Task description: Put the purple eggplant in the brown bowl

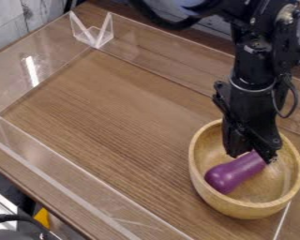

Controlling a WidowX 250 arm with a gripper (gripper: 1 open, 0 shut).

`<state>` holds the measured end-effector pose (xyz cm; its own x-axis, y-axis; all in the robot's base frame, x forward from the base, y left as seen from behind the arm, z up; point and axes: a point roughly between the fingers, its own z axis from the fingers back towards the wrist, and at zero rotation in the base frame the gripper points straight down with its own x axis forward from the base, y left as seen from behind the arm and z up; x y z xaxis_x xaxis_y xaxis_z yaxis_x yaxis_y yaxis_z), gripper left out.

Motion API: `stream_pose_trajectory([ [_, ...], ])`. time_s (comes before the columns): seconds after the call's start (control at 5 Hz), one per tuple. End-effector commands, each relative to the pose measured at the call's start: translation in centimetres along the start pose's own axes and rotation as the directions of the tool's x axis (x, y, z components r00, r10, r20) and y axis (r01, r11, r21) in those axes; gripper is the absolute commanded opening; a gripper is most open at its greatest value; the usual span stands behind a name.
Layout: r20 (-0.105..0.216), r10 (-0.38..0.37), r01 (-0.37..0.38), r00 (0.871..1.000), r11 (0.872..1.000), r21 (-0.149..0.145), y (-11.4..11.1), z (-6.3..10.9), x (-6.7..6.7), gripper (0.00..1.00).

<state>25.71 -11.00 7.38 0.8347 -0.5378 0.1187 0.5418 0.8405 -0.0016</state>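
The purple eggplant (pixel 234 172) lies inside the brown bowl (pixel 285 191) at the table's right front, resting on the bowl's floor toward its left side. My black gripper (pixel 255 152) hangs straight down into the bowl with its fingers drawn together. The fingertips sit right at the eggplant's upper right end. Whether they touch it I cannot tell. The eggplant's stem end is hidden behind the fingers.
Clear acrylic walls (pixel 65 192) run around the wooden table (pixel 115 103). A clear folded stand (pixel 93 30) sits at the back left corner. The bowl sits close to the right wall.
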Motion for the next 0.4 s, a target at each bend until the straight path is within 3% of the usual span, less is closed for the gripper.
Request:
stream_pose_trajectory([
  [0.0,0.042,0.001,-0.001,0.999,1.0,0.01,-0.15,1.17,0.61,0.0],
  [0.2,0.039,0.006,-0.006,0.999,1.0,0.01,-0.13,1.13,0.64,0.0],
])
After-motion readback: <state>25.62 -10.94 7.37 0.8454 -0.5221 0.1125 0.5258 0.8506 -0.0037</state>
